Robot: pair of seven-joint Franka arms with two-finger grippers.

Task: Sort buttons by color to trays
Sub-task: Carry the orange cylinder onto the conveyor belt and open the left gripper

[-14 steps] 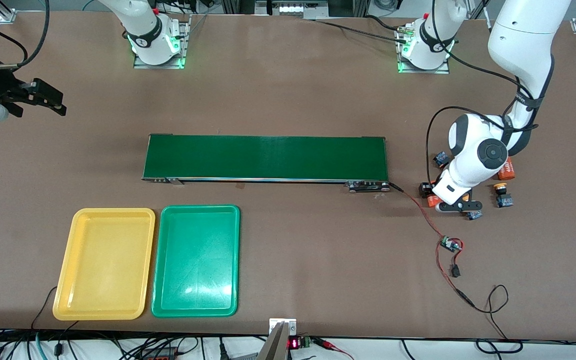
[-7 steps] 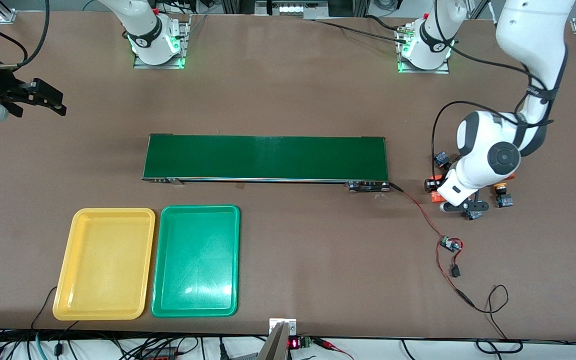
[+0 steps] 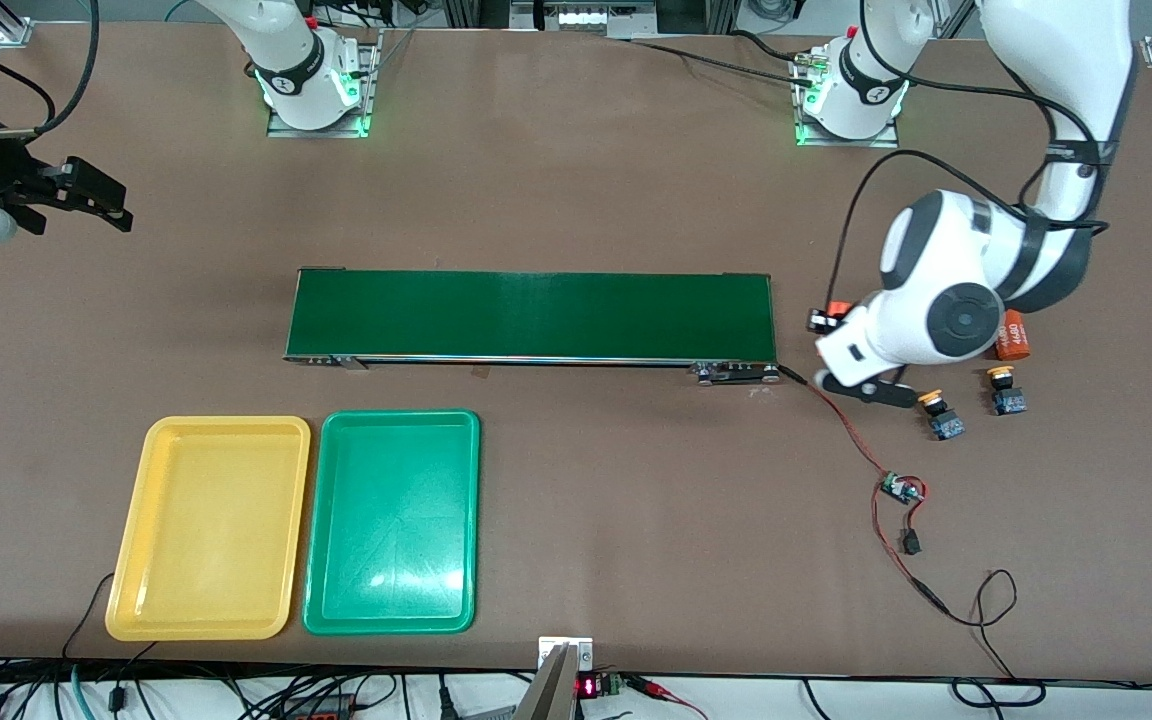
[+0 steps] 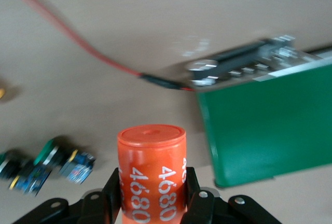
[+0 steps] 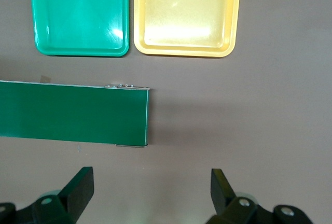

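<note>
Front view: the left gripper (image 3: 829,322), right of centre, hangs by the conveyor belt (image 3: 531,315) end, clamped on an orange 4680 cylinder (image 3: 839,308), probably to put it on the belt. Two yellow-capped buttons (image 3: 942,416) lie lower right; the yellow tray (image 3: 126,590) and green tray (image 3: 321,600) sit lower left, open table between.

Left wrist view: the cylinder stands centre-bottom; green-capped buttons (image 4: 62,159) lower left.

Right wrist view: the right gripper (image 5: 150,195) waits, fingers wide apart, at the bottom edge.

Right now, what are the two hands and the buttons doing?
Left hand shut on orange cylinder, by belt end. Right hand open, waiting. Buttons on table; trays empty.
</note>
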